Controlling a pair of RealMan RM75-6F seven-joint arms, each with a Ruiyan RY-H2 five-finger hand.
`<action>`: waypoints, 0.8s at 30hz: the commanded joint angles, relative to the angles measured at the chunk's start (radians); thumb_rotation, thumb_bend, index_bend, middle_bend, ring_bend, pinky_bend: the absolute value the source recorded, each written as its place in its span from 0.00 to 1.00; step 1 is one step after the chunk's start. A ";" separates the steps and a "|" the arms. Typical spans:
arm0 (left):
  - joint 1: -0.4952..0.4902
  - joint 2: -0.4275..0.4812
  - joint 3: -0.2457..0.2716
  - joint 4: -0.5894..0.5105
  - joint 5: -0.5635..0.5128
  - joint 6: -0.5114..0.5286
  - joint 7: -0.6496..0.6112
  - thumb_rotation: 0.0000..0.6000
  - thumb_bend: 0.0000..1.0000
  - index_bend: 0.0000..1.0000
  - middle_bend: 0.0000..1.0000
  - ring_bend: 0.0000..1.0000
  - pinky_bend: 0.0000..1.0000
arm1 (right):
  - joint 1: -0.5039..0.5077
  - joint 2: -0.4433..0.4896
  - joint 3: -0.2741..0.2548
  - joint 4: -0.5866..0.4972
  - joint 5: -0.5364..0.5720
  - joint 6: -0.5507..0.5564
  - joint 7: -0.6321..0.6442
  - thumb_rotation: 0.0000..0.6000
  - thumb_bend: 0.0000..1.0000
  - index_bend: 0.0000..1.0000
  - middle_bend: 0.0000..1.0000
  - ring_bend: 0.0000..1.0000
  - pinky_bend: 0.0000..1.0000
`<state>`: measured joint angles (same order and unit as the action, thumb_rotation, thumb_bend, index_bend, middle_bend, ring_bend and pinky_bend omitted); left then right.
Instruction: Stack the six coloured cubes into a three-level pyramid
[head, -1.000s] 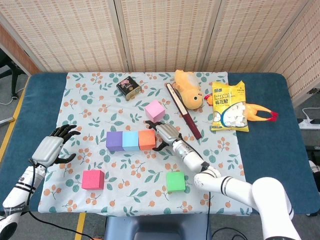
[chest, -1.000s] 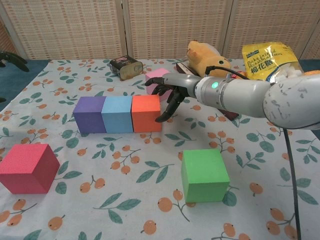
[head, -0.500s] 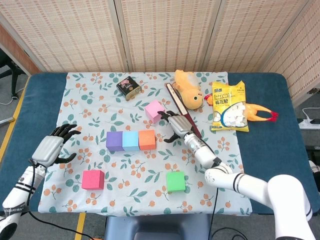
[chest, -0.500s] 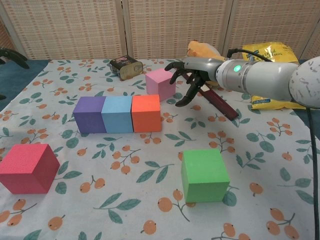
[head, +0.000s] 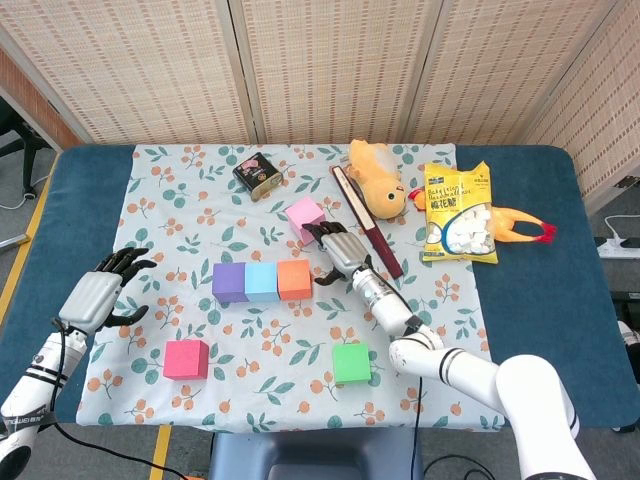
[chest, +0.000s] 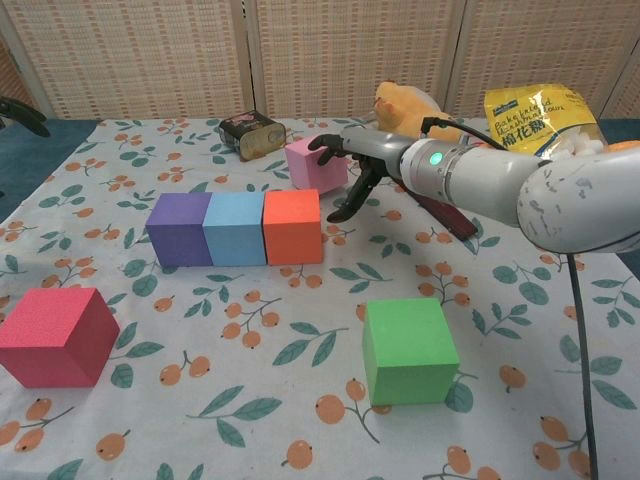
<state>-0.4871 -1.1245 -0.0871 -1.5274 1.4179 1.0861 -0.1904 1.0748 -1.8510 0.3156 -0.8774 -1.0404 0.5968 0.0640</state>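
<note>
A purple cube, a blue cube and an orange cube stand touching in a row mid-cloth. Behind the row lies a light pink cube. My right hand reaches to that cube's right side. Its fingertips lie over the top edge and the thumb hangs free in front. A magenta cube sits front left and a green cube front right. My left hand hovers over the cloth's left edge with its fingers spread, holding nothing.
A dark tin, a yellow plush duck, a dark red stick, a marshmallow bag and a rubber chicken lie at the back. The floral cloth covers a blue table.
My right hand left the orange cube's right side, swung back and right, then came in onto the pink cube. That cube has shifted slightly back and left. The left hand barely moved.
</note>
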 joint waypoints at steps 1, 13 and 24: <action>0.001 0.000 0.001 0.001 0.002 0.002 -0.003 1.00 0.31 0.21 0.07 0.05 0.13 | 0.003 -0.011 0.001 0.013 -0.012 0.001 0.012 1.00 0.00 0.00 0.09 0.00 0.00; 0.007 0.004 0.004 0.006 0.008 0.007 -0.016 1.00 0.31 0.21 0.07 0.05 0.13 | 0.018 -0.047 0.016 0.047 -0.040 0.001 0.040 1.00 0.00 0.00 0.09 0.00 0.00; 0.008 0.005 0.009 0.015 0.010 0.003 -0.019 1.00 0.31 0.21 0.07 0.05 0.13 | -0.004 -0.026 0.007 0.018 -0.060 0.025 0.026 1.00 0.00 0.00 0.09 0.00 0.00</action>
<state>-0.4784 -1.1203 -0.0784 -1.5126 1.4285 1.0896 -0.2101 1.0789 -1.8864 0.3249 -0.8471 -1.0976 0.6141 0.0940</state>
